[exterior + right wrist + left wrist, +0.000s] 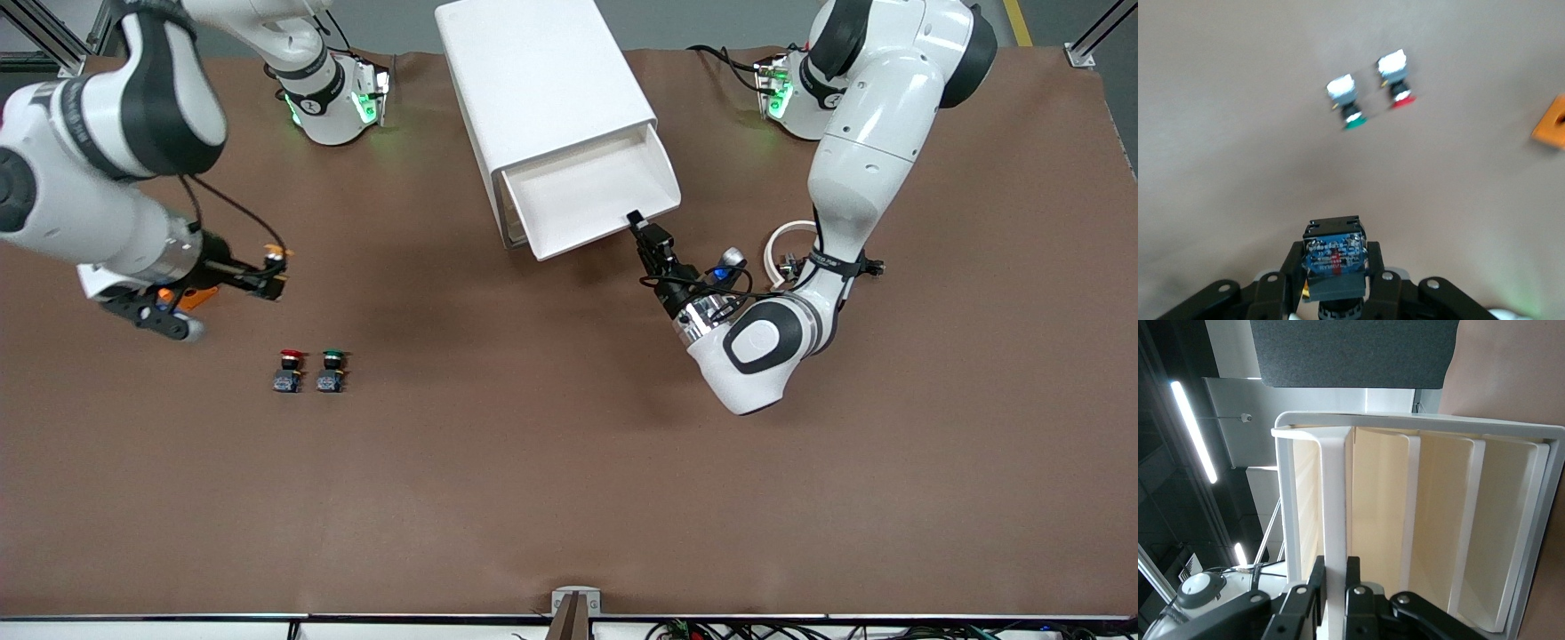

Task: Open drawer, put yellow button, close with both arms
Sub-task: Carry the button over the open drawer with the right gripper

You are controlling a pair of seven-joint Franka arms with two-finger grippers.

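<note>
Front view: the top drawer (591, 191) of the white cabinet (542, 89) stands pulled out, its tray bare, near the middle of the worktop's (569, 498) edge where the arm bases stand. The left pincer (637, 222) is clenched on the drawer's front lip, at the corner toward the left arm's end; the left wrist view shows its fingers (1317, 581) pinching that thin white edge.

The right pincer (274, 271) hangs in the air toward the right arm's end of the worktop, grasping the yellow button (277, 258); in the right wrist view the button's black-and-blue body (1334, 257) sits clamped between the fingers. The red button (288, 371) and green button (332, 371) remain on the worktop below.

The open tray lies from the held button toward the cabinet and the left arm's end, so the right arm must carry it across and over the tray's rim.
</note>
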